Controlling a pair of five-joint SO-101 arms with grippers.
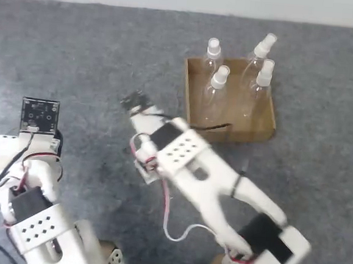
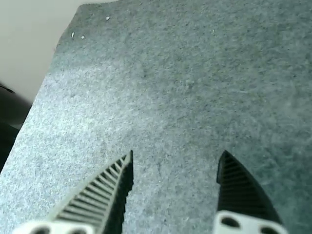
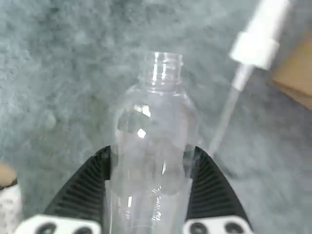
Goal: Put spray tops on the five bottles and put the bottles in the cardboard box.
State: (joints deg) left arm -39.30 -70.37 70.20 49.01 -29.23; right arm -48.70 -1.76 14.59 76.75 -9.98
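though open-topped, clear bottle (image 3: 156, 131) in right end effector (image 3: 151, 152)

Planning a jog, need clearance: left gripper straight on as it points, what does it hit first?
Probably the grey mat: the left gripper is open, angled down at bare mat, with nothing else in line. Depth is unclear.
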